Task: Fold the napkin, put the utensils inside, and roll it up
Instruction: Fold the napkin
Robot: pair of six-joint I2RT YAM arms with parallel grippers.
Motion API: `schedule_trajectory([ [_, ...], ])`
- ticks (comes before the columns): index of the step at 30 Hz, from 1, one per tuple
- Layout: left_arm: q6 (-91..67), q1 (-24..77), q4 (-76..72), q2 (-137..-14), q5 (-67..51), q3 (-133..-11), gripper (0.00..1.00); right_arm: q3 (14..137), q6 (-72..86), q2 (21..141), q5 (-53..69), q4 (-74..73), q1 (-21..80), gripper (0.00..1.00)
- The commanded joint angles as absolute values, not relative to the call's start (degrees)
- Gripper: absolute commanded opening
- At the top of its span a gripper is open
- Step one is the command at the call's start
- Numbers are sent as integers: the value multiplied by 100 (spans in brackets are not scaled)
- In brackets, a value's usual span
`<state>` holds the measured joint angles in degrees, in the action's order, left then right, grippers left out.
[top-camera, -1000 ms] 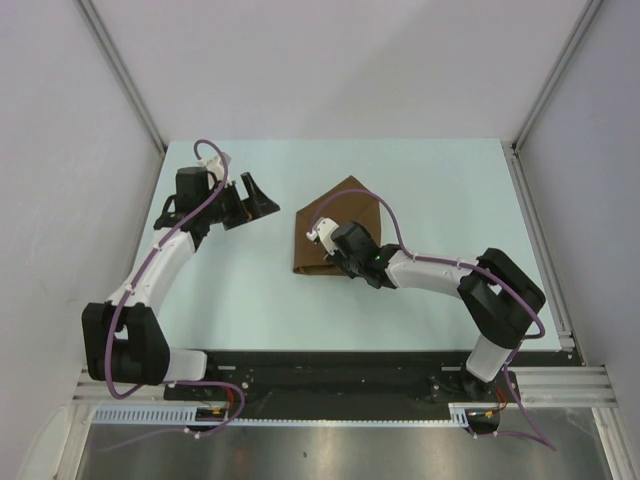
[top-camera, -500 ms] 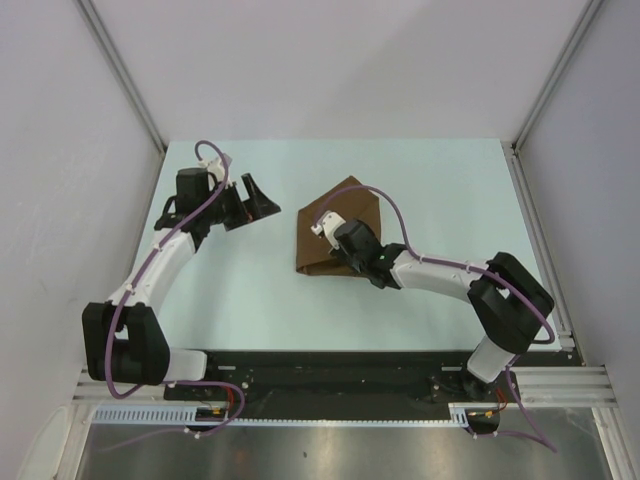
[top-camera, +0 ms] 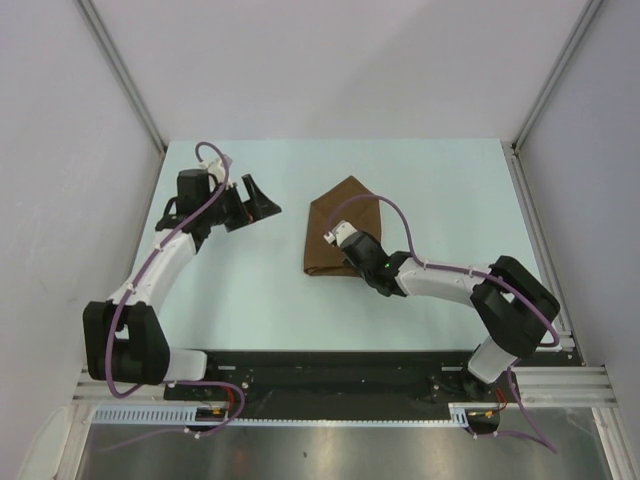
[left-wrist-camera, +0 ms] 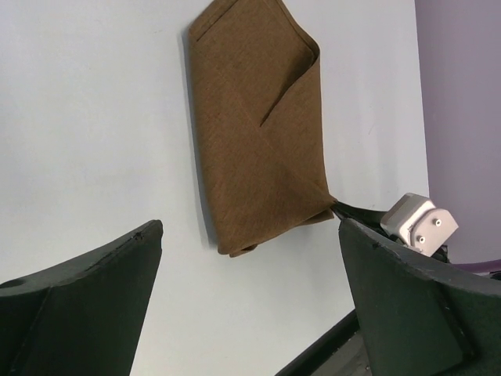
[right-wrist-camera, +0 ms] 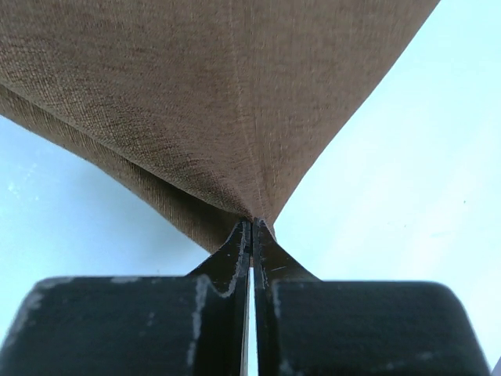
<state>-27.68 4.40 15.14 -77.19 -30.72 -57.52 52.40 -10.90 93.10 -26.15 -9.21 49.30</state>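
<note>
The folded napkin (top-camera: 336, 222) lies at the centre of the top view. The right gripper (right-wrist-camera: 252, 225) is pinching its lower right corner, and the left gripper (top-camera: 254, 204) stands open at upper left. I would drag the corner low and slowly, so the fold does not open.

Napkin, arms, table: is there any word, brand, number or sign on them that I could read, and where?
No readable text in any view.
The napkin is plain brown cloth, unmarked.
The table is bare pale blue, no labels.
The left arm and right arm show no lettering on their black and white shells.
The white block on the right wrist shows only small holes.
</note>
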Motion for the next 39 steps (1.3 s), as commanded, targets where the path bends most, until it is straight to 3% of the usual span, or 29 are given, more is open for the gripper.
schedule_trajectory([
  [1,-2856,545,1345,-7752,-3182,-5687,100,5142,-888,9114,-2874,-1072,5018,0],
  [7,-2839,799,1362,-7892,-2884,-5669,100,5071,-809,9167,-2769,-923,5080,0],
  [8,-2830,913,1371,-7927,-2735,-5704,100,5071,-782,9167,-2716,-923,5071,5],
  [9,-2813,975,1441,-8015,-2646,-5730,100,5054,-704,9097,-2681,-940,5080,19],
  [11,-2882,1098,1433,-8094,-2558,-5739,100,4993,-616,8966,-2585,-940,5071,34],
  [12,-3005,1125,1302,-8138,-2584,-5722,100,4949,-572,8756,-2549,-932,5071,49],
  [16,-3532,1370,505,-8165,-2365,-5091,100,4624,-151,8087,-2119,-809,4896,70],
  [21,-3928,1748,-272,-8613,-2364,-4781,97,4333,719,7462,-372,-432,3870,79],
  [28,-4078,1969,-790,-9114,-2417,-4562,91,4079,2249,7857,1992,-53,2234,80],
  [34,-4069,1969,-932,-9184,-2408,-4351,86,3534,3136,8358,3057,930,1679,79],
  [39,-4008,1969,-976,-9246,-2478,-4184,84,3314,3576,8771,3269,1608,1626,77],
])
